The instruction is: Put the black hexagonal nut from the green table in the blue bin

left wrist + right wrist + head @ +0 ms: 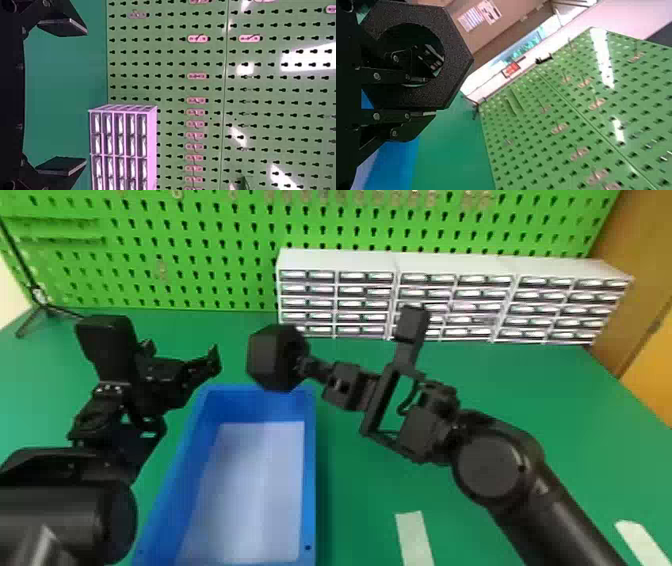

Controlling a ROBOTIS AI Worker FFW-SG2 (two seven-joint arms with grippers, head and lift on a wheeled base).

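Right gripper was pretty much closed on the black hexagonal nut, one finger inside its hole, one outside; left gripper hung wide open, empty.

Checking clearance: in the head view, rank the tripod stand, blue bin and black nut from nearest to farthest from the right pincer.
1. Black nut: gripped by the right pincer.
2. Blue bin: lower, toward the left.
3. Tripod stand: far left, at back.

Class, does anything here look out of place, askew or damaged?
Nothing stands out. The black hexagonal nut is raised near the far end of the blue plastic bin, pinched by the black right gripper, which suits the task.
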